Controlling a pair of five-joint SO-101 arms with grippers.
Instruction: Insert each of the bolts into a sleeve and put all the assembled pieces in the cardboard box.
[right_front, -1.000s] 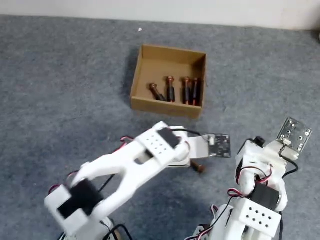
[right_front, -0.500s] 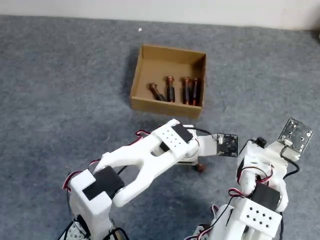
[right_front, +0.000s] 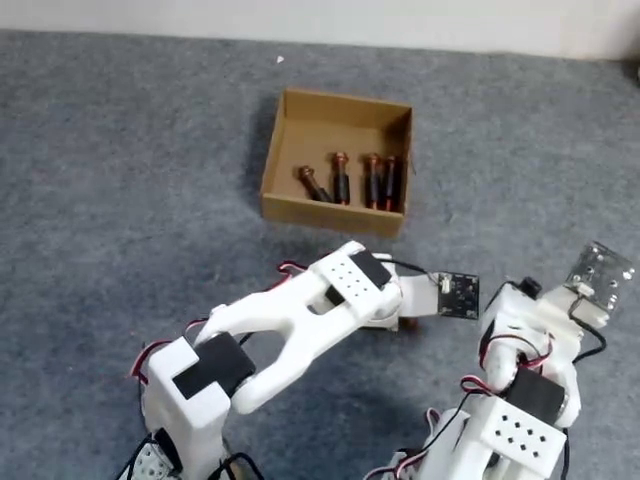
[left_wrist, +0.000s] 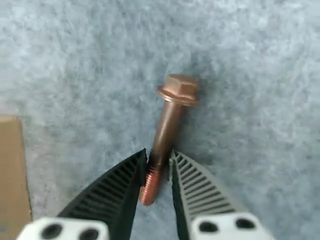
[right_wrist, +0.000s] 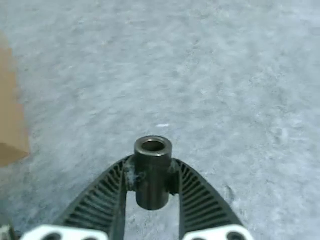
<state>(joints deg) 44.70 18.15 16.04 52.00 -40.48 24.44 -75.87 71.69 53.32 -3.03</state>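
My left gripper (left_wrist: 156, 165) is shut on the threaded end of a copper bolt (left_wrist: 169, 120). The bolt's hex head points away from the fingers, over grey carpet. A short dark sleeve (right_wrist: 152, 150) sits upright in my right gripper (right_wrist: 151, 170), which is shut on it, with the sleeve's open bore facing the camera. In the high view the left arm (right_front: 340, 290) stretches to the centre, just in front of the cardboard box (right_front: 330, 212). The right arm (right_front: 530, 340) stands at the lower right. Several assembled pieces (right_front: 340, 178) lie inside the box.
Grey carpet (right_front: 120, 200) covers the whole work area. A corner of the box (left_wrist: 10, 170) shows beside the left gripper, and its wall (right_wrist: 10, 125) also shows at the edge of the right wrist view. A white wall borders the far side.
The left arm has edged slightly to the right and down to the bolt. The right arm's wrist has shifted slightly right and lower.
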